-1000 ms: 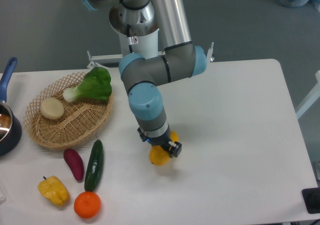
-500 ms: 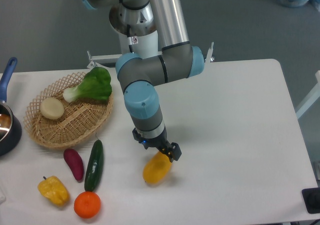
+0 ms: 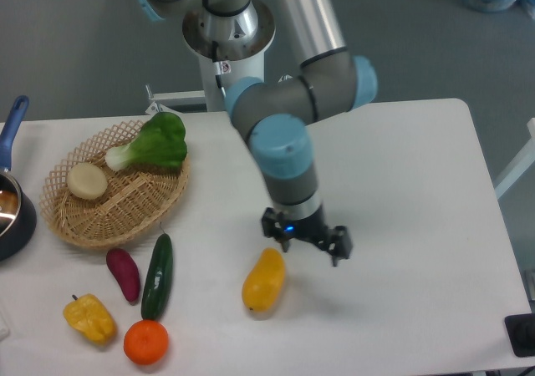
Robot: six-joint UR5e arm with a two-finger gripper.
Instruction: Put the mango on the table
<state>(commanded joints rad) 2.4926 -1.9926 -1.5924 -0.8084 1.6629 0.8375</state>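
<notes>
1. The mango [image 3: 264,280] now lies on its own on the white table [image 3: 401,192], its long axis roughly upright in the picture, narrower end toward the far edge. Half a second ago the claw was pressed against its upper end; a second ago the fruit was tucked under the claw with only part of it showing.

2. The claw [image 3: 306,241] has let go and shifted to the right. It hangs beside and above the mango's upper end, jaws spread apart with nothing between them. From this view I cannot tell how high above the table it sits.

3. The arm has swung with it: the blue-capped elbow joint that sat over the middle-left of the table is now further right.

4. The mango rests in front of the basket [image 3: 113,200], well apart from it, just right of the cucumber [image 3: 157,276], and up and right of the orange [image 3: 146,342]. It touches none of them.

5. Nothing else has moved: the bok choy [image 3: 155,144] and the pale round vegetable [image 3: 87,180] remain in the basket, the purple vegetable [image 3: 124,274] and yellow pepper [image 3: 89,317] on the table near the front-left.

6. Judgement: the placing looks done. The fruit sits free on the table, appears settled rather than rolling, and what remains is for the arm to pull clear.
</notes>
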